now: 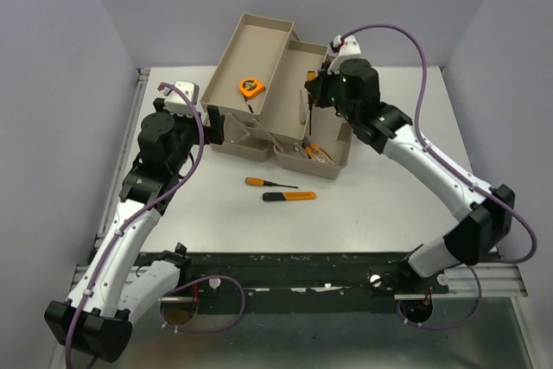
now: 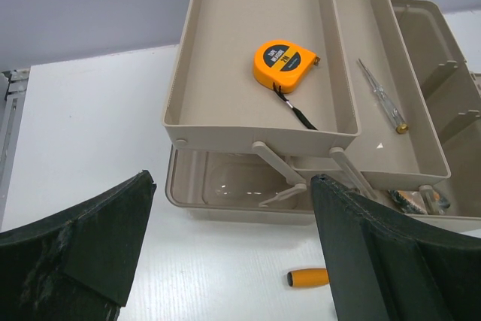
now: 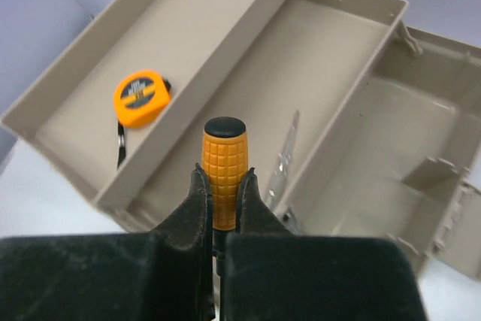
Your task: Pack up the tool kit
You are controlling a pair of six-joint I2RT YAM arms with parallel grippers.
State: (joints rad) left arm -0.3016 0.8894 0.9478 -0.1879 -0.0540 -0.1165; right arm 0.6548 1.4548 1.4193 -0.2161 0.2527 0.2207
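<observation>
My right gripper (image 3: 224,182) is clenched on a screwdriver (image 3: 225,144), its fingers pinching the ribbed orange handle just below the black cap. From above, the tool hangs upright over the open toolbox (image 1: 259,49), shaft pointing down; I cannot tell whether the tip touches anything. My left gripper (image 2: 233,231) is released, its fingers spread wide with nothing between them, high and just beside the box's front left corner.

The beige toolbox sits at the far middle of the table (image 1: 389,205), folded out with 2 trays stepped up toward the left. The top tray (image 2: 225,73) holds 1 orange tape measure (image 2: 284,64), its black strap trailing toward the near wall. The tray below (image 2: 376,148) holds 1 thin clear-handled screwdriver (image 2: 382,98) lying flat. The bottom compartment at the right front holds a few small tools (image 1: 313,152) too small for me to identify.

On the table in front of the box lie 2 more tools near each other: a slim orange-handled screwdriver (image 1: 270,183) and, just nearer me, a stubbier orange-and-black tool (image 1: 289,197).
</observation>
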